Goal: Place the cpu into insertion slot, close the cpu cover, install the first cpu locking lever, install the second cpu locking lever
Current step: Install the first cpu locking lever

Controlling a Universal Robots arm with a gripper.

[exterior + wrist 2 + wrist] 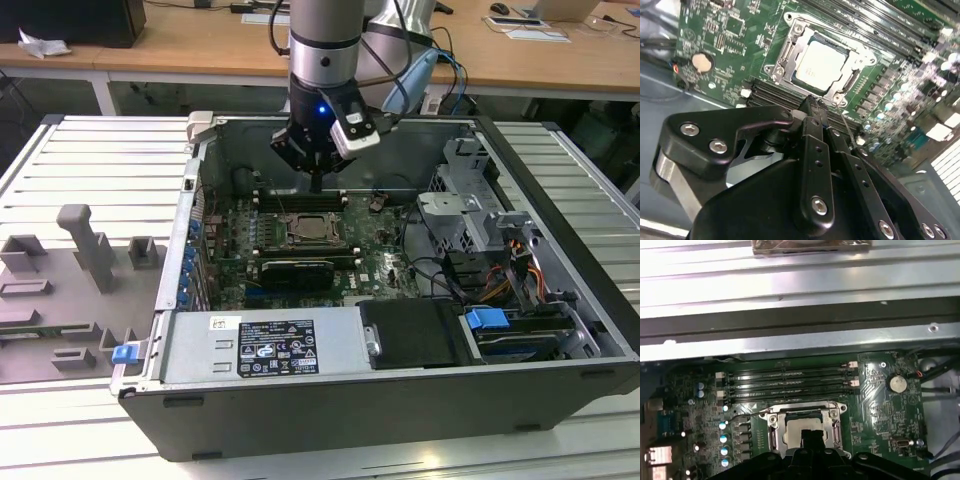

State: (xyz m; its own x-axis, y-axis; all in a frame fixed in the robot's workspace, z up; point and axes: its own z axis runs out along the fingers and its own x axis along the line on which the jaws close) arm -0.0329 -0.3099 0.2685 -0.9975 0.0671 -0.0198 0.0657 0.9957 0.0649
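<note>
The cpu (pixel 821 64), a pale silver-beige square, lies flat in the insertion slot (pixel 838 46), and the silvery cpu cover (pixel 861 59) is folded down around its edges, its window framing the chip. In the exterior view the tool (pixel 317 186), fingers pressed together with nothing visible between them, hangs at the socket's 12 o'clock over the black memory slots (pixel 300 203), with the case wall (pixel 420 150) well behind. A white printed label (pixel 262 347) sits toward 7 o'clock.
</note>
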